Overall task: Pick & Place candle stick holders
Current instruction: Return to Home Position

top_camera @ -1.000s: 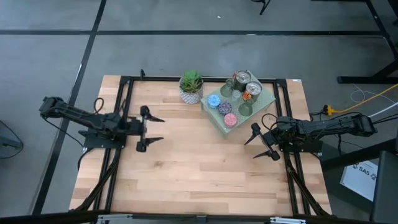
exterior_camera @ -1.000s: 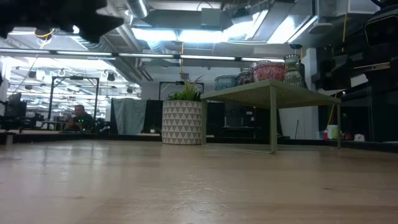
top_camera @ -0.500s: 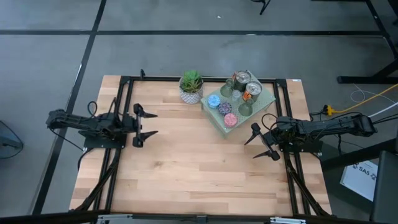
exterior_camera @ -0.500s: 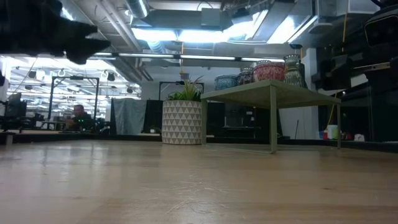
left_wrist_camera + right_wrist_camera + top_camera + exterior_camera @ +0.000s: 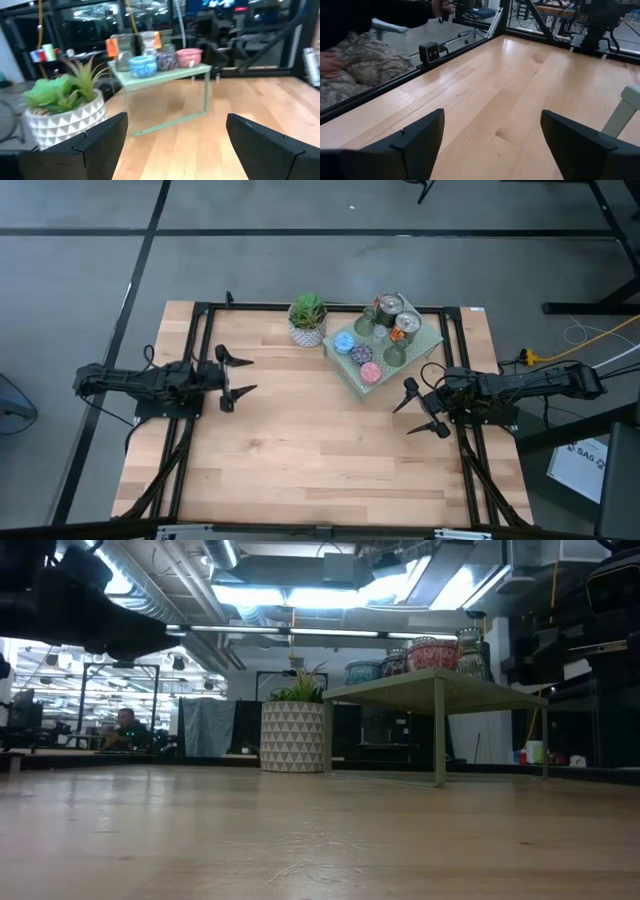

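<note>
Several small cup-like candle stick holders stand on a pale green perforated slab point(image 5: 385, 350) at the table's far right. They include a blue one point(image 5: 344, 341), a purple one point(image 5: 360, 354), a pink one point(image 5: 371, 372) and two shiny ones point(image 5: 389, 305) point(image 5: 406, 322). They also show in the left wrist view, the blue holder point(image 5: 143, 65) among them. My left gripper point(image 5: 252, 375) is open and empty over the table's left half, pointing toward the slab. My right gripper point(image 5: 403, 420) is open and empty, near the slab's near corner.
A green plant in a white patterned pot point(image 5: 307, 320) stands just left of the slab. The slab stands on thin legs point(image 5: 438, 730) like a small table. A black frame point(image 5: 200, 330) runs along the table's edges. A person's hand point(image 5: 327, 65) shows beyond the table's edge.
My left gripper has come down and drawn back a little toward the table's left edge, still pointing at the slab. My right gripper and the holders have kept still.
</note>
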`<action>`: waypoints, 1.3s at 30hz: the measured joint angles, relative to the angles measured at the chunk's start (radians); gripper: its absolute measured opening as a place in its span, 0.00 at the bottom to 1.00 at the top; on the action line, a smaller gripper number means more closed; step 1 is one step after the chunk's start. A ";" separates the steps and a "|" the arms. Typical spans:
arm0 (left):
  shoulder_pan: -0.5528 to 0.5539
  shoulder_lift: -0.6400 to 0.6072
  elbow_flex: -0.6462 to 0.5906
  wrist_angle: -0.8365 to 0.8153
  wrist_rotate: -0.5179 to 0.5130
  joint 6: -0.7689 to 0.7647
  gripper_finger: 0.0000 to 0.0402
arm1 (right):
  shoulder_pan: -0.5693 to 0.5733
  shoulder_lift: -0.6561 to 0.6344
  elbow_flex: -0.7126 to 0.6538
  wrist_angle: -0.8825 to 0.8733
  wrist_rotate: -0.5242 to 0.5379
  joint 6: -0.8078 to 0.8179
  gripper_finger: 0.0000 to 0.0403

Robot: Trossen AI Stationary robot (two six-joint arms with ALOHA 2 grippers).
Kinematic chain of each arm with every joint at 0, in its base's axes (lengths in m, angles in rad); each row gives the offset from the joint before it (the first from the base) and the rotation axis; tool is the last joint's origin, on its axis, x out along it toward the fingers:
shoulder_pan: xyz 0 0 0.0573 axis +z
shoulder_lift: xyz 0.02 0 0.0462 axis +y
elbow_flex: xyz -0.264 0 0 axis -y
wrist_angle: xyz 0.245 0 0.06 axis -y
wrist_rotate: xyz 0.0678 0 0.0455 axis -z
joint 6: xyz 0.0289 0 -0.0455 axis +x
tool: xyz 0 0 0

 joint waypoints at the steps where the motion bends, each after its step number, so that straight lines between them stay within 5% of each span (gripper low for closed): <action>1: 0.010 0.005 0.000 0.000 -0.003 -0.001 0.84 | 0.000 0.000 0.000 0.000 0.000 0.000 0.82; 7: 0.057 0.031 0.000 0.000 0.004 -0.168 0.84 | 0.000 0.000 0.000 0.000 0.002 0.000 0.82; 16: 0.060 0.036 0.000 -0.019 0.266 -0.155 0.84 | 0.000 0.000 0.000 0.000 0.002 0.000 0.82; 39: 0.060 0.036 0.000 -0.017 0.273 -0.151 0.84 | 0.000 0.000 0.000 0.000 -0.001 0.000 0.83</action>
